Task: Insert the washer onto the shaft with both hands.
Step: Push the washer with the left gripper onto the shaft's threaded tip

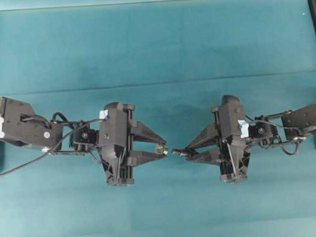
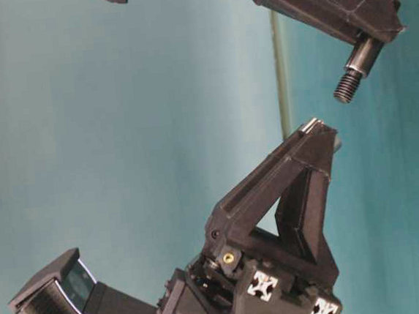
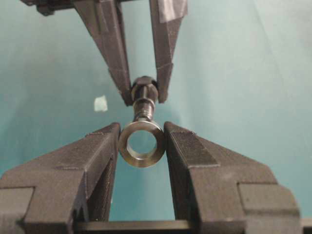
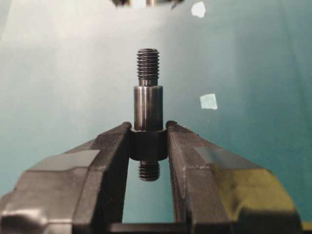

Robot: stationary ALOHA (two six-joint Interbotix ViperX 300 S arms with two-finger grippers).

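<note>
The left gripper has its jaws drawn in narrow around the washer, pinching the silvery ring by its outer rim between the two fingertips. In the left wrist view the washer sits right at the tips, its hole open and facing outward toward the other arm, with both pads pressed against its sides.

The right gripper is closed almost fully on the shaft. In the right wrist view the jaws clamp the dark collar of the shaft, so the smooth barrel and the threaded end stick out past the fingertips, while a short threaded stub shows behind the collar between the jaws.

Both grippers are held in the air above the teal table, near its middle and somewhat toward the front edge, tip to tip. The threaded end of the shaft points at the washer with a small gap between them; they are not touching. In the table-level view the shaft slants toward the tip of the left gripper and stops just short of it.

Two small pale tape scraps lie on the table surface beyond the shaft.
</note>
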